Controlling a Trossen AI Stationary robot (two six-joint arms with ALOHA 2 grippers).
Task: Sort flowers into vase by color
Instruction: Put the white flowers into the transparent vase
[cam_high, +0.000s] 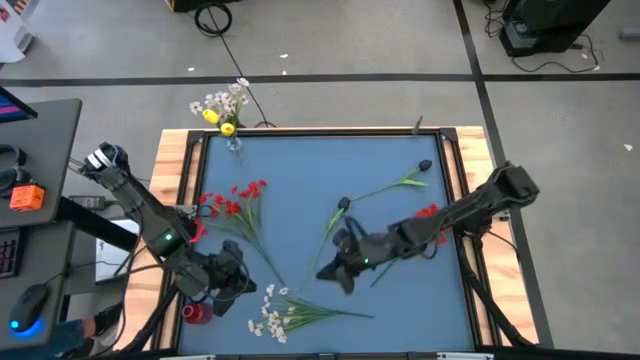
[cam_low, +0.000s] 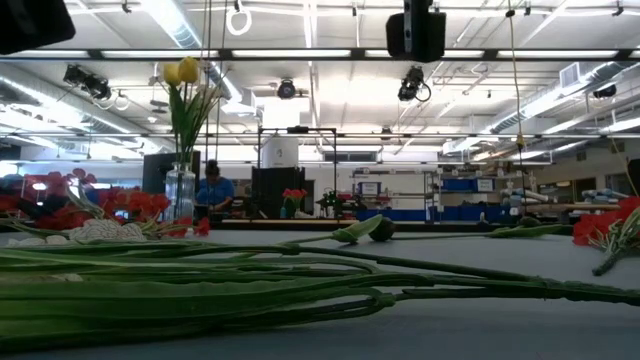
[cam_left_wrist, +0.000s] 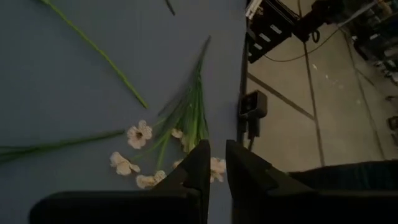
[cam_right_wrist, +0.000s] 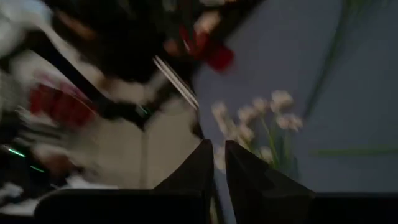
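A glass vase (cam_high: 233, 143) at the table's far left holds white blossoms and yellow buds (cam_low: 182, 72). Loose sprigs lie flat on the blue mat: red ones (cam_high: 236, 200) at the left, another red one (cam_high: 428, 212) under my right arm, dark-budded ones (cam_high: 345, 206) (cam_high: 424, 167) in the middle and far right, and white ones (cam_high: 272, 314) (cam_left_wrist: 138, 134) at the near edge. My left gripper (cam_high: 243, 283) (cam_left_wrist: 217, 163) hovers shut just left of the white sprigs. My right gripper (cam_high: 336, 272) (cam_right_wrist: 218, 163) hovers shut right of them, empty.
A small red object (cam_high: 196, 312) sits at the near left corner of the mat. Black rails (cam_high: 178, 160) frame the mat. Long green stems (cam_low: 300, 290) lie across the near part of the table. A person stands far off in the room behind.
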